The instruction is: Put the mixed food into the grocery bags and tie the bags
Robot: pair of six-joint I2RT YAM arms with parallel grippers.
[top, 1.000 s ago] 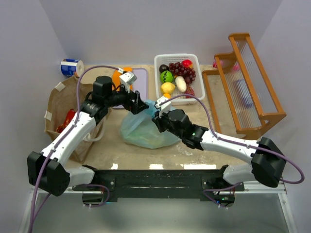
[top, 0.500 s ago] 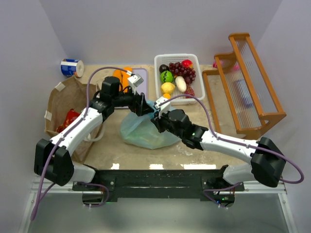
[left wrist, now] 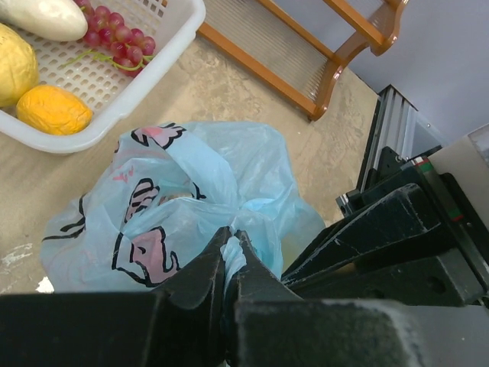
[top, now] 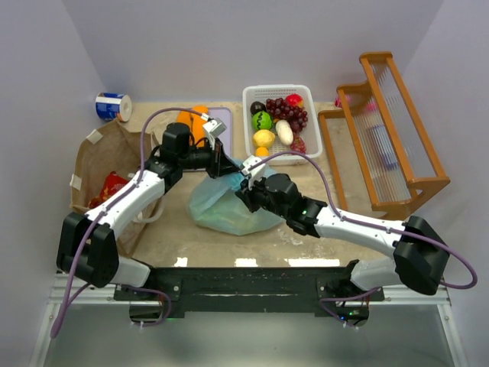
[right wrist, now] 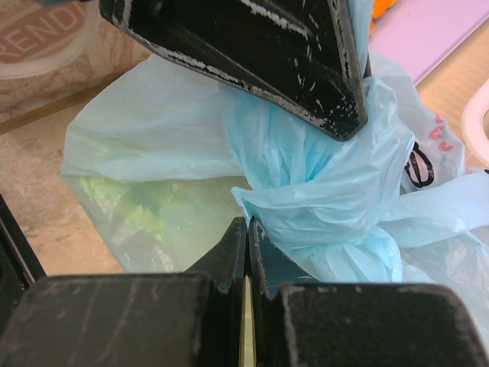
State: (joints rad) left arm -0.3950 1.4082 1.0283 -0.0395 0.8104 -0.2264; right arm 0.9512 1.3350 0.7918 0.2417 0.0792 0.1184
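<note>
The light-blue bag (top: 225, 206) with pink prints lies mid-table, its top gathered into a twisted knot (right wrist: 328, 191). A green leafy piece (right wrist: 145, 202) shows through the film. My left gripper (top: 221, 162) is at the bag's far top, shut on a fold of blue plastic (left wrist: 234, 235). From the near right, my right gripper (top: 243, 187) meets it, and its shut tips (right wrist: 248, 222) pinch the film just below the knot. The brown paper bag (top: 95, 164) lies at the left with a red item (top: 109, 186) inside. Grapes (top: 289, 111), a green piece (top: 262, 120) and a yellow piece (top: 264, 138) sit in the basket.
The white slotted basket (top: 252, 95) stands behind the blue bag. A wooden rack (top: 390, 138) fills the right side. A lilac board (top: 221, 122) with orange slabs (top: 191, 118) lies at the back. A blue-and-white can (top: 113, 105) sits in the far left corner.
The left gripper moved right to the bag's top and closed from wide open onto a fold of the plastic. The right gripper stayed shut in place.
</note>
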